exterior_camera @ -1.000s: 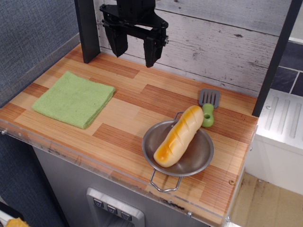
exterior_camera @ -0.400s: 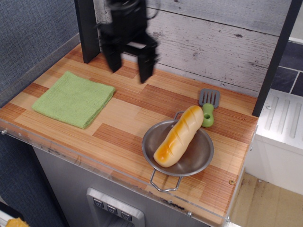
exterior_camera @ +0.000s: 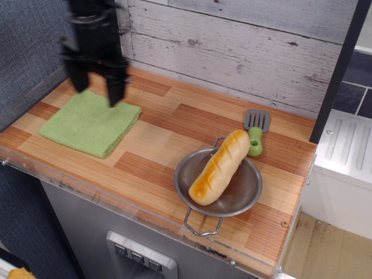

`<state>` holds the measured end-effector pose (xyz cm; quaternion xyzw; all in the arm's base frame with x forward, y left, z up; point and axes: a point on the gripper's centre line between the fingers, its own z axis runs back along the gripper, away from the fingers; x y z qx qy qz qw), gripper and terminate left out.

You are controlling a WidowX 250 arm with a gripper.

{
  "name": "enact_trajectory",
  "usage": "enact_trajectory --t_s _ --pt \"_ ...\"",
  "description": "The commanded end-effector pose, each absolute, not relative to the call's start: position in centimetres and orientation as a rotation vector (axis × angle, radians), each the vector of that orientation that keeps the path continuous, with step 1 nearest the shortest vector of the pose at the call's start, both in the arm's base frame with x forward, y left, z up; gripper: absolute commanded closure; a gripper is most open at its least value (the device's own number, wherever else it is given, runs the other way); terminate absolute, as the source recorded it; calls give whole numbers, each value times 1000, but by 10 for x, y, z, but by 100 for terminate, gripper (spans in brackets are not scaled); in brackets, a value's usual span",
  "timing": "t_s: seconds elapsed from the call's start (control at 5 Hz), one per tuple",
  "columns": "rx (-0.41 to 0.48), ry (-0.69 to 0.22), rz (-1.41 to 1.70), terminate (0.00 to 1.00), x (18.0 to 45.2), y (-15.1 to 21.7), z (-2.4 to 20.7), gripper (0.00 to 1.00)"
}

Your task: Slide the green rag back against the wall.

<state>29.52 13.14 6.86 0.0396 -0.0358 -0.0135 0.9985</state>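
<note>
The black gripper (exterior_camera: 97,92) hangs at the upper left of the view, pointing straight down, its outline smeared by motion blur. Its two fingers (exterior_camera: 115,90) stand clearly apart, with an open gap between them (nothing is held there). The left finger looks a little shorter in the view than the right one. Above the fingers the dark wrist block rises upright and runs out of the top of the frame.
</note>
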Motion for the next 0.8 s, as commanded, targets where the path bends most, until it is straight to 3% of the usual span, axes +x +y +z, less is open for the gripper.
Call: enact_trajectory --t_s 0.0,0.6 --pt "81 -42 -9 0 291 154 58 0" --pt "108 -40 -37 0 291 149 44 0"
